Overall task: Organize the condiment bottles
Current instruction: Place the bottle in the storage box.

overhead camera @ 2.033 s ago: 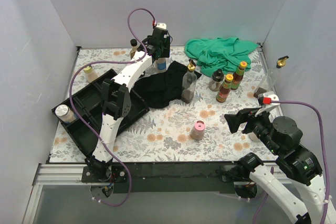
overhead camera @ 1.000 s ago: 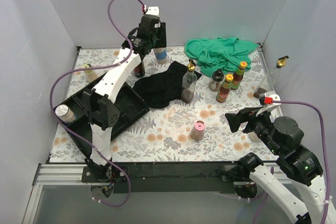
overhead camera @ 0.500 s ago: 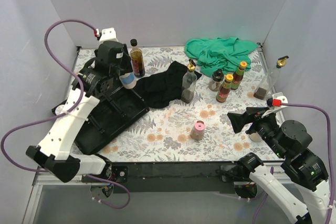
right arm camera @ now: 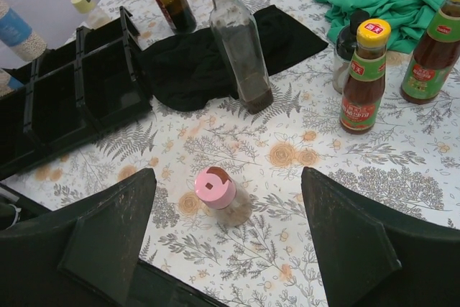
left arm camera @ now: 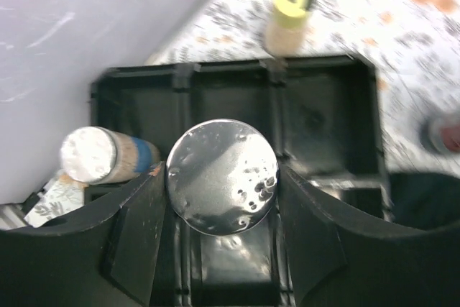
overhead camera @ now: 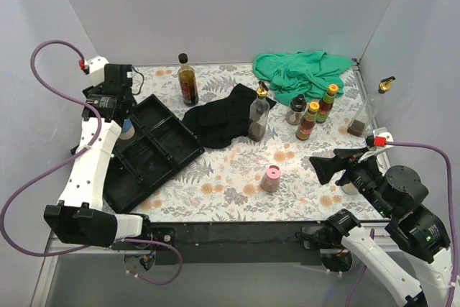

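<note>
My left gripper (overhead camera: 121, 114) is shut on a silver-lidded, blue-labelled shaker (left arm camera: 221, 176) and holds it above the left end of the black tray (overhead camera: 162, 150). A white-lidded jar (left arm camera: 106, 156) lies in the tray, and a yellow-lidded shaker (left arm camera: 291, 6) stands just beyond it. My right gripper (overhead camera: 329, 168) is open and empty, with the pink-lidded shaker (right arm camera: 215, 187) on the table ahead between its fingers. Standing on the table are a dark black-capped bottle (overhead camera: 187, 80), a clear gold-spouted bottle (overhead camera: 258, 114), two red sauces (overhead camera: 310, 121) and a dark-lidded shaker (overhead camera: 295, 109).
A black cloth (overhead camera: 223, 116) lies beside the tray and a green cloth (overhead camera: 302, 73) is bunched at the back right. Another gold-spouted bottle (overhead camera: 372, 104) stands against the right wall. Walls close the table on three sides.
My left arm has swung from the back centre to the far left, carrying the blue-labelled shaker over the tray. The right gripper has barely moved.
</note>
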Controlling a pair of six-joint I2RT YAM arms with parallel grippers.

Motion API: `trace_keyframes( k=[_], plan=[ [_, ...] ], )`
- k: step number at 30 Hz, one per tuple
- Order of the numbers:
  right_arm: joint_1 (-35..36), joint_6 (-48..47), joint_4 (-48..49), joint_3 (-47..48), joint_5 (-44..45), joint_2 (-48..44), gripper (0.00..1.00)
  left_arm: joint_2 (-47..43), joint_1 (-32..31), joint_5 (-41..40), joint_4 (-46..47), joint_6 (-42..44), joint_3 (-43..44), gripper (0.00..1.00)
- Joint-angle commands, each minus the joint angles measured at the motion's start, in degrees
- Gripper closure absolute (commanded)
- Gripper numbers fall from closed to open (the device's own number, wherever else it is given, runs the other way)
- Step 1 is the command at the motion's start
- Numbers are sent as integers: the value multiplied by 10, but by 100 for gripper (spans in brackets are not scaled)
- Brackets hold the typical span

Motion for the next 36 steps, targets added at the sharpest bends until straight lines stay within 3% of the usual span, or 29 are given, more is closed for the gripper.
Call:
trace_keyframes(
  k=[1,5,8,13,36],
  plan=[
    [3,13,11,19,-14,-6,10,-18,69,-52,57,-6,-11,100],
    [3,12,11,25,-23,0,10,-32,108,-58,140,3,-44,100],
    [3,10,6,35,-26,5,10,-18,137,-107,139,-17,-32,100],
    [3,3,-1,46,-26,11,10,-20,175,-89,172,-18,-48,100],
    [3,3,0,64,-32,23,11,8,188,-92,200,-47,-158,100]
  ],
)
